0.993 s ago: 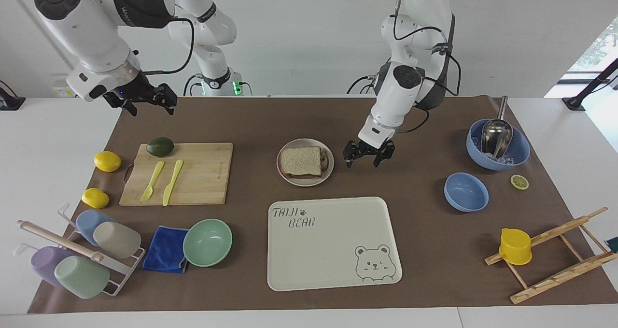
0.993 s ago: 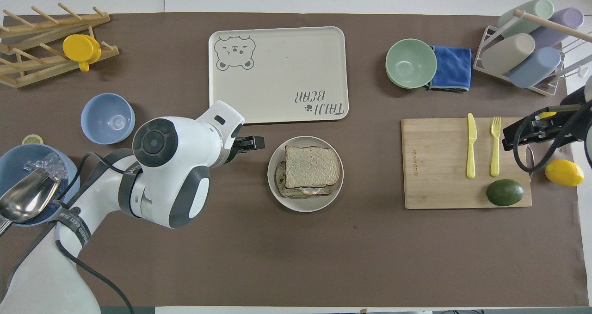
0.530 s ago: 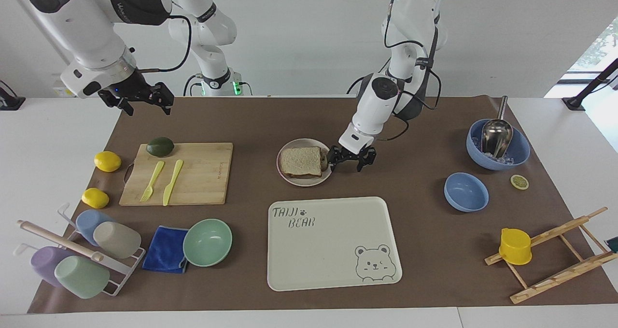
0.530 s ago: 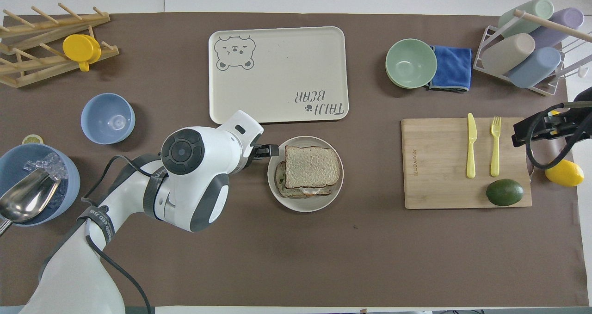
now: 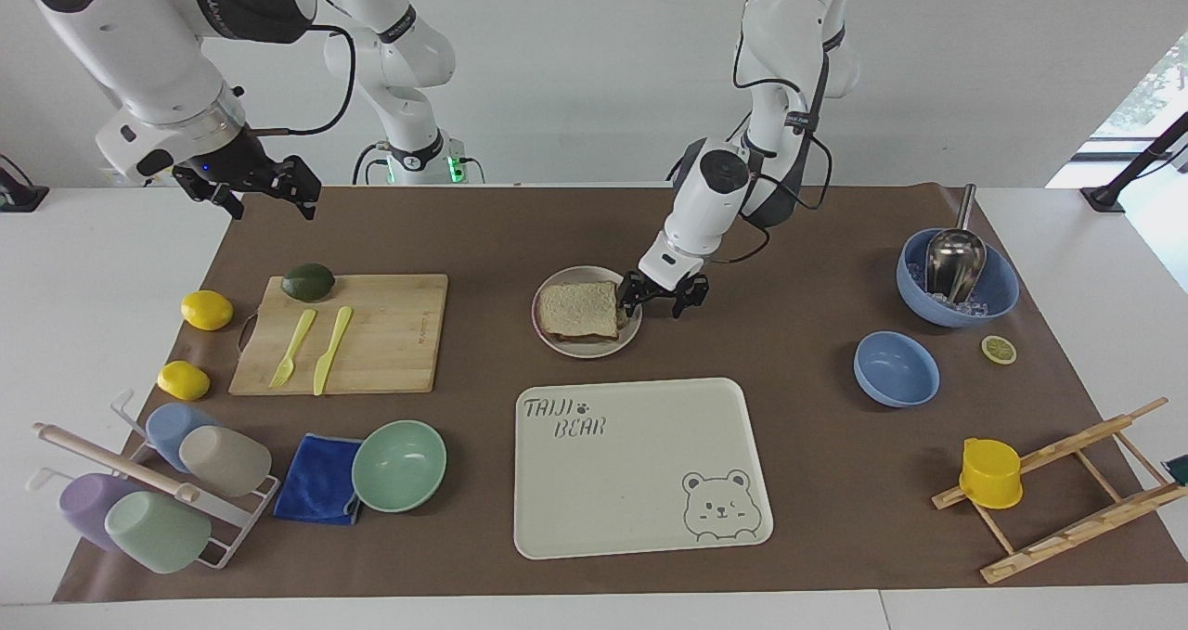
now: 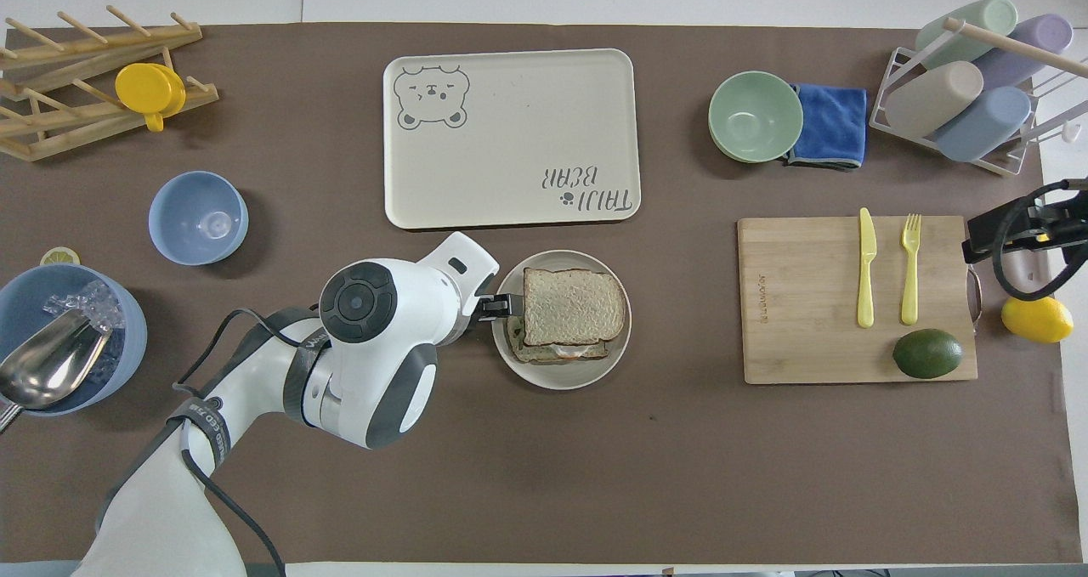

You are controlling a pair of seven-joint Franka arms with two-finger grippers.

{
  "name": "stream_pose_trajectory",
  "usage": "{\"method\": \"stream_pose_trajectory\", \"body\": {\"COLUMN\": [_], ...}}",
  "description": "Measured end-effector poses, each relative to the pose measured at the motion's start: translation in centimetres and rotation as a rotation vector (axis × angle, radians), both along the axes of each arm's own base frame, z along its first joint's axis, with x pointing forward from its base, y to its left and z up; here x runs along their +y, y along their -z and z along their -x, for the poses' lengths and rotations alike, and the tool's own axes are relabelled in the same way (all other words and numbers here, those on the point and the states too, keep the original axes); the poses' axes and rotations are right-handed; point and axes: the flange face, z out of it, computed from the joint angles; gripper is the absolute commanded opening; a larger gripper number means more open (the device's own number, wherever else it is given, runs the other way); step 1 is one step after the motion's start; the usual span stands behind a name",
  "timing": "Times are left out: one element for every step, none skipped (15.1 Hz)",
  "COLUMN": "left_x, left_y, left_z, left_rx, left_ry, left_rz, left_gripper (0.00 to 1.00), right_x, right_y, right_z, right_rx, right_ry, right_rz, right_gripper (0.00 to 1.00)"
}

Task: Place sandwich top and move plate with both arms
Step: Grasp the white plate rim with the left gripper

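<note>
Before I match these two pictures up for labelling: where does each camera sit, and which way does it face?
Facing view: high across the table, looking back at both arms; left gripper open at the plate rim, right gripper waiting up over the mat's corner.
Overhead view: high above the robots' end, looking steeply down; the left arm enters from the bottom.
Shared, half a turn apart: plate, sandwich top, bear tray.

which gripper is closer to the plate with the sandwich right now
Left. The left gripper is at the rim of the small round beige-white plate, on the side toward the left arm's end. The right gripper hangs up near the table's edge, above the bamboo cutting board.
</note>
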Motion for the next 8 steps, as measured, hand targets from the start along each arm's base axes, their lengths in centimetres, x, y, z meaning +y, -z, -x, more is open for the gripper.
{"method": "stream_pose_trajectory", "body": {"left_x": [-0.1, -0.3, -0.5, -0.7, -0.8, -0.9, -0.9, -0.9], "left_y": [0.0, -0.1, -0.2, -0.2, -0.3, -0.3, -0.3, -0.3], "left_z": [0.1, 0.2, 0.4, 0.5, 0.6, 0.7, 0.7, 0.7], "left_rx": [0.0, 0.0, -0.001, -0.002, -0.002, -0.002, -0.002, -0.002], "left_ry": [0.002, 0.005, 0.009, 0.012, 0.015, 0.016, 0.016, 0.015], "left_rz": [0.001, 0.002, 0.003, 0.004, 0.004, 0.005, 0.005, 0.005], "left_gripper": [0.62, 0.53, 0.46, 0.4, 0.35, 0.31, 0.28, 0.24], "right_x": [-0.8, -1.5, -1.9, -2.0, -1.8, -1.6, -1.2, -0.8], "right_y": [-0.1, -0.1, -0.2, -0.2, -0.3, -0.4, -0.7, -1.0], "right_z": [0.1, 0.2, 0.3, 0.3, 0.3, 0.2, 0.0, -0.2], "right_rx": [-0.001, -0.003, -0.003, -0.004, -0.005, -0.012, -0.03, -0.044], "right_ry": [0.015, 0.028, 0.036, 0.038, 0.035, 0.03, 0.023, 0.015], "right_rz": [0.0, 0.0, 0.001, 0.001, 0.001, 0.001, 0.003, 0.004], "right_gripper": [1.0, 1.0, 1.0, 1.0, 1.0, 1.0, 1.0, 1.0]}}
